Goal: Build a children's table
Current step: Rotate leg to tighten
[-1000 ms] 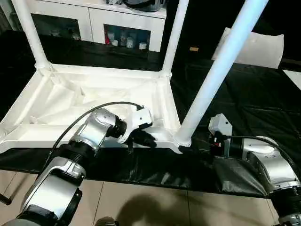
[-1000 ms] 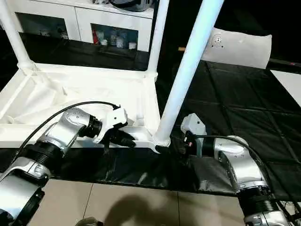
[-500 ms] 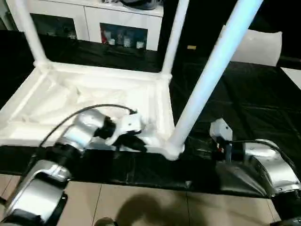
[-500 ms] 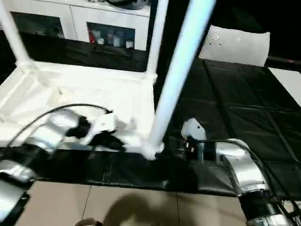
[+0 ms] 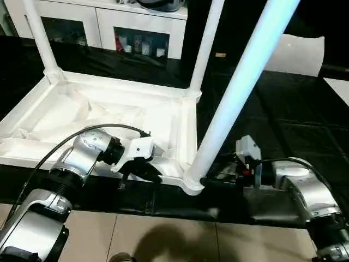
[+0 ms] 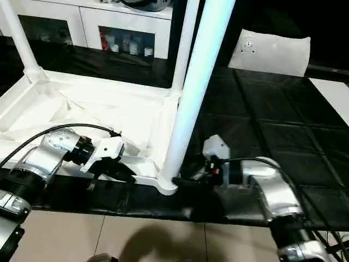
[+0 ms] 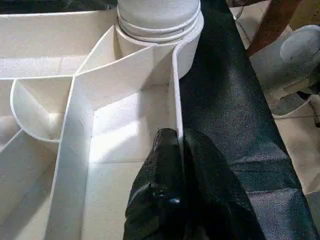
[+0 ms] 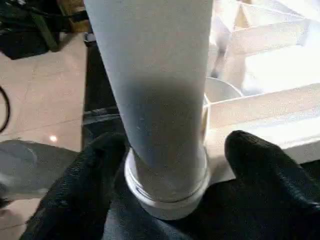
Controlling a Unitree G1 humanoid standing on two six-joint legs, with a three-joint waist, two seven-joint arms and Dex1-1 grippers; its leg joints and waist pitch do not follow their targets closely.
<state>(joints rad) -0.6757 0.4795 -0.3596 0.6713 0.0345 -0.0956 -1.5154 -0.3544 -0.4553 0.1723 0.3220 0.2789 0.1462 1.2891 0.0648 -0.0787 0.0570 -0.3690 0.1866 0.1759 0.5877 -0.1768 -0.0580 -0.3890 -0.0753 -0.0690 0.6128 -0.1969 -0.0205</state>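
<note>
The children's table lies upside down on a black mat, its white tabletop (image 5: 82, 109) showing the ribbed underside. Two legs stand in the far corner sockets (image 5: 38, 33) (image 5: 206, 43). A third leg (image 5: 240, 82) rises from the near right socket (image 7: 157, 20). My left gripper (image 7: 175, 137) is shut on the tabletop's near rim wall, a little left of that socket (image 5: 143, 172). My right gripper (image 8: 175, 145) is open around the base of the near right leg, one finger (image 8: 100, 165) against it and the other finger (image 8: 250, 155) a little apart.
A white cabinet (image 5: 142, 27) with glass-fronted shelves stands behind the mat. A white pillow-like block (image 5: 297, 54) lies at the far right on the black mat (image 5: 283, 125). Tiled floor (image 5: 180, 240) runs along the mat's near edge.
The table has shifted. My right gripper has moved in to the base of the near right leg and its fingers have drawn closer together. The left gripper keeps its hold on the rim.
</note>
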